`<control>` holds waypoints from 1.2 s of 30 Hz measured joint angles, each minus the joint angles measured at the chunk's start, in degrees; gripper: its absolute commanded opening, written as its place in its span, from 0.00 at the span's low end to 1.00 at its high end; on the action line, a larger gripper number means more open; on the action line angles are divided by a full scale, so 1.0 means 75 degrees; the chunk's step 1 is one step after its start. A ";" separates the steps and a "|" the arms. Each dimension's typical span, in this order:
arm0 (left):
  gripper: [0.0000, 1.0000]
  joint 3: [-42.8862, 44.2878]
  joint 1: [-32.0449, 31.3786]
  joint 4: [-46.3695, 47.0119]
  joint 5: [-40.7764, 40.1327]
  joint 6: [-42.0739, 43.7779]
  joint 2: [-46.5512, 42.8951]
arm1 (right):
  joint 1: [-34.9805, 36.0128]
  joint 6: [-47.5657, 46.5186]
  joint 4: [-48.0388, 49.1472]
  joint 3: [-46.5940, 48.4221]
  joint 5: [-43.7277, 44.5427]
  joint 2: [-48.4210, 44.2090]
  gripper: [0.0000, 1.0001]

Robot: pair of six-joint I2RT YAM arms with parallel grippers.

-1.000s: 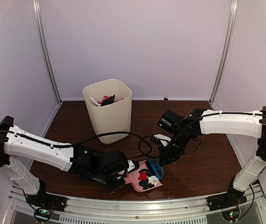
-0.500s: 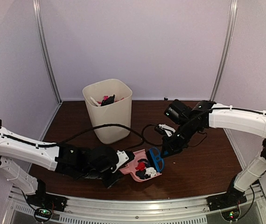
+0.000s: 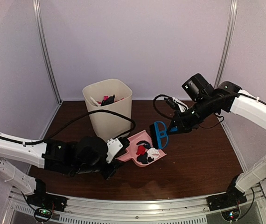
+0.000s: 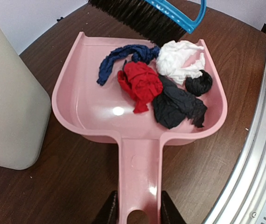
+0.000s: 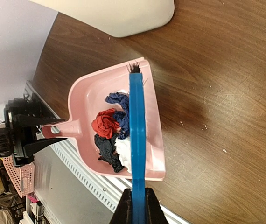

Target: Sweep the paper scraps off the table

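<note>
My left gripper [image 4: 138,212] is shut on the handle of the pink dustpan [image 4: 95,105] and holds it above the dark wood table [image 3: 198,158]. The pan [image 3: 134,142] carries several paper scraps: a red wad [image 4: 140,84], a white one [image 4: 180,59], black ones [image 4: 177,107] and a dark blue one [image 4: 119,58]. My right gripper [image 5: 137,207] is shut on the blue hand brush [image 5: 137,126]. The brush [image 3: 161,133] hangs above the pan's open edge, its black bristles [image 4: 135,16] near the scraps. In the top view my left gripper [image 3: 109,151] is left of the pan and my right gripper [image 3: 176,127] right of the brush.
A cream waste bin [image 3: 107,109] with scraps inside stands at the back left, just behind the pan; it shows at the left in the left wrist view [image 4: 7,102]. A silver metal rail [image 3: 137,205] runs along the table's front edge. Black cables loop near the bin.
The left gripper has lifted the dustpan and carried it back toward the bin. The right arm has raised the brush and pulled back to the upper right.
</note>
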 measured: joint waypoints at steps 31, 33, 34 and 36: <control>0.00 0.0058 0.0804 0.0221 -0.0038 0.0038 -0.0484 | -0.1973 0.0321 0.0536 0.0356 0.0259 -0.1562 0.00; 0.00 0.0122 0.0871 0.0169 -0.0017 0.0038 -0.0484 | -0.2090 0.0408 0.0635 0.0353 0.0402 -0.1571 0.00; 0.00 0.0172 0.0889 0.0137 -0.0012 0.0038 -0.0484 | -0.2142 0.0434 0.0711 0.0350 0.0466 -0.1571 0.00; 0.00 0.0350 0.0912 0.0032 0.0003 0.0041 -0.0484 | -0.2241 0.0493 0.0868 0.0312 0.0562 -0.1580 0.00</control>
